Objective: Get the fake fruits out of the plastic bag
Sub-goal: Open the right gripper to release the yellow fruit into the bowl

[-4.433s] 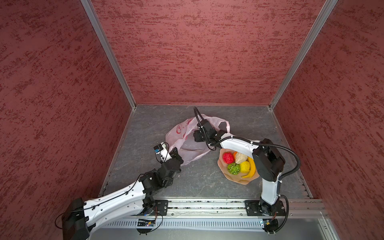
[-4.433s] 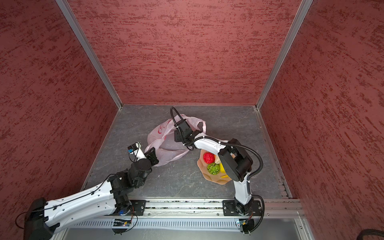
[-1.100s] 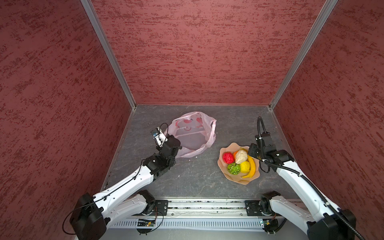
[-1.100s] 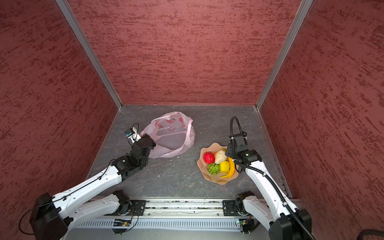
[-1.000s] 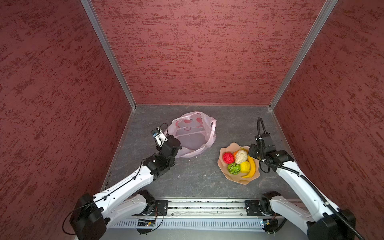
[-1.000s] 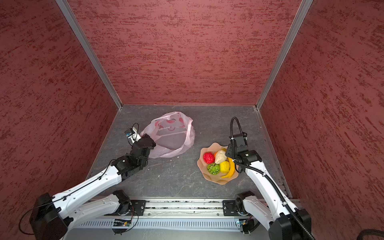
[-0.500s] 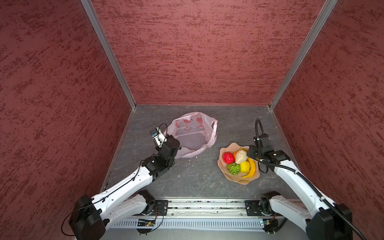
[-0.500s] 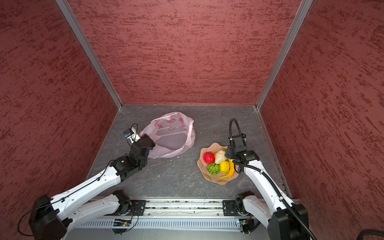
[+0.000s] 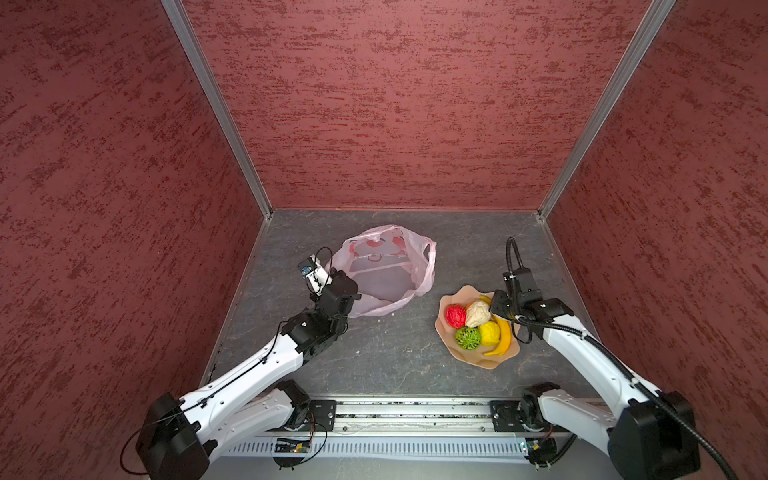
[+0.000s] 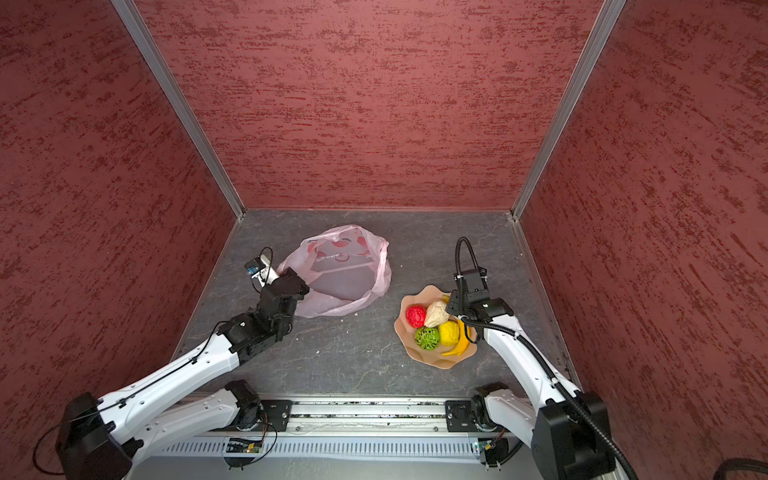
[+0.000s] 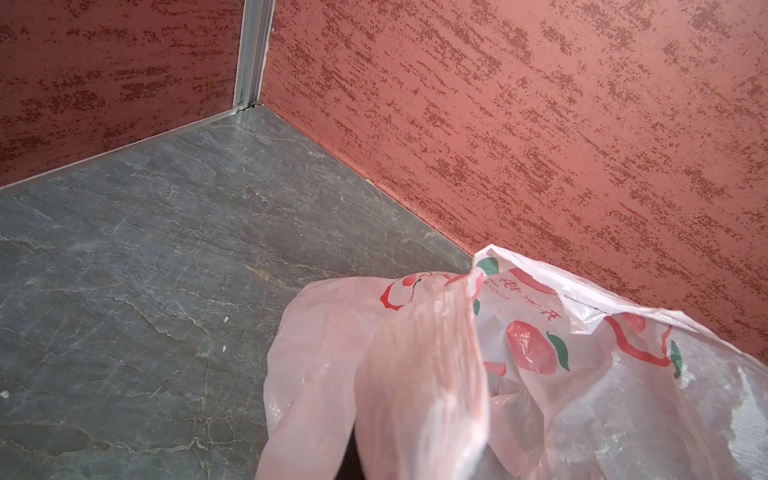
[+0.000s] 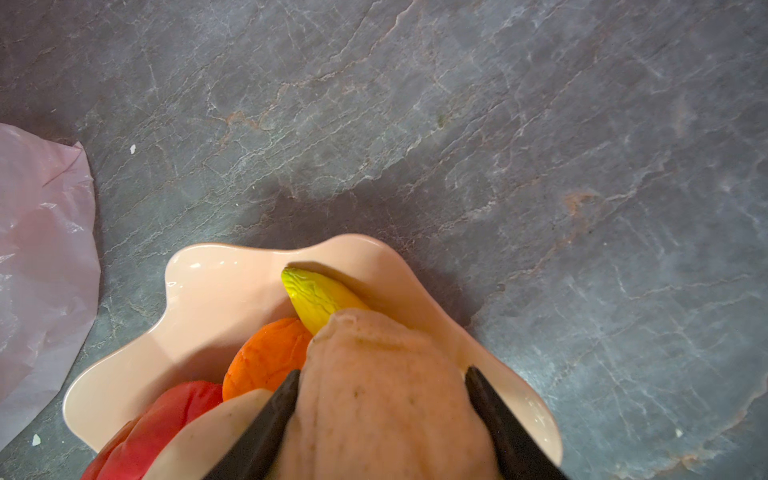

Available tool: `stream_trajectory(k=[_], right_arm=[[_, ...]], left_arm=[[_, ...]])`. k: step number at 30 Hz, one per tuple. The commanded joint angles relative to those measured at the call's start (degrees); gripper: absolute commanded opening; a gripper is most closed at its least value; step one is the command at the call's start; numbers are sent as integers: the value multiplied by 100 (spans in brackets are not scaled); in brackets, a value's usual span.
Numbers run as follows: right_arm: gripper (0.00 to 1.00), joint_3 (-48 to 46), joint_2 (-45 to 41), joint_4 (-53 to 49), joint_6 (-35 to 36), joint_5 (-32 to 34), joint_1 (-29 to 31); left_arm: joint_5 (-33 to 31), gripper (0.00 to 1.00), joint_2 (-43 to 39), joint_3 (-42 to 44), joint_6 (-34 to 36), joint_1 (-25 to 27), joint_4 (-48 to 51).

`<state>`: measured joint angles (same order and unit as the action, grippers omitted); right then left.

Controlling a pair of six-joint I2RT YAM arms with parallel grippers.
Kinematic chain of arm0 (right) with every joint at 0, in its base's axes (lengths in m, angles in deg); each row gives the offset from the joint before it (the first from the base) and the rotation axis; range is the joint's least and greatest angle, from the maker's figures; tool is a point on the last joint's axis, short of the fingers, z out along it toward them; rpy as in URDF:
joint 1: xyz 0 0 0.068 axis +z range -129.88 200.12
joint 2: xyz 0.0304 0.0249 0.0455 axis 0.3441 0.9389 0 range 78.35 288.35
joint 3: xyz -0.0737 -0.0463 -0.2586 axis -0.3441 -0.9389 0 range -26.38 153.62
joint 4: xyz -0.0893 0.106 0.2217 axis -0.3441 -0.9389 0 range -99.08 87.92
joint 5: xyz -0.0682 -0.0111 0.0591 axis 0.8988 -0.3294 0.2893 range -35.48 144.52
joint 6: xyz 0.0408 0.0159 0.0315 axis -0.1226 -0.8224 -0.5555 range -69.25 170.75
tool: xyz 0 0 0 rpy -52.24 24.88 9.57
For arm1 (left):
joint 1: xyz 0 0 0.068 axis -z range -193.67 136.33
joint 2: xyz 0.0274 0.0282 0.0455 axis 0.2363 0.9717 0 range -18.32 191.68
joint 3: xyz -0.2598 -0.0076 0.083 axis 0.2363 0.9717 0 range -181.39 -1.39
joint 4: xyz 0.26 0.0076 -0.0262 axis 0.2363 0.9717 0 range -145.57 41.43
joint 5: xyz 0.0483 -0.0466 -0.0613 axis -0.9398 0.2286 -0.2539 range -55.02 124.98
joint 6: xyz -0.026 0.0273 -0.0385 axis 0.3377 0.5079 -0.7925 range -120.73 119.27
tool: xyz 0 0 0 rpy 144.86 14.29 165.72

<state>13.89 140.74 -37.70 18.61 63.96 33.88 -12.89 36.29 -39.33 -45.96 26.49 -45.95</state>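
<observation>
Both top views show the crinkly, translucent pink plastic bag toward the grey worktop's far edge, its rim pinched in the closed left gripper. Nearer the right edge, fake fruits fill a wavy tan dish, where the right gripper clasps a lumpy cream piece. Open worktop separates bag and dish.

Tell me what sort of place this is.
Probably a robot test cell, not a home: red panel walls on aluminium posts, a base rail carrying left arm and right arm, toy fruits staged in a dish.
</observation>
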Motion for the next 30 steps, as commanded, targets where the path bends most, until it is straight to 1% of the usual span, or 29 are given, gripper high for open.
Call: stream_trajectory(k=[1,5,10,15,19,25,30], right_arm=[[21,-50,43,246,-12,-88,-27],[24,-69,97,255,-4,-74,-24],[35,-87,72,185,-29,-1,-23],[44,-75,4,110,-29,42,-25],[53,-24,-21,47,-47,85,-23],[57,35,-86,-41,-39,92,-23],[63,37,-163,-101,-73,81,-27]], left_arm=[[-55,0,-107,58,-22,-26,135],[-61,0,-142,67,-41,-26,170],[-39,0,-135,58,-51,-26,167],[-22,0,-100,40,-52,-26,128],[3,0,-82,40,-51,-30,85],[24,0,-118,49,-54,-17,85],[22,0,-176,80,-50,-15,83]])
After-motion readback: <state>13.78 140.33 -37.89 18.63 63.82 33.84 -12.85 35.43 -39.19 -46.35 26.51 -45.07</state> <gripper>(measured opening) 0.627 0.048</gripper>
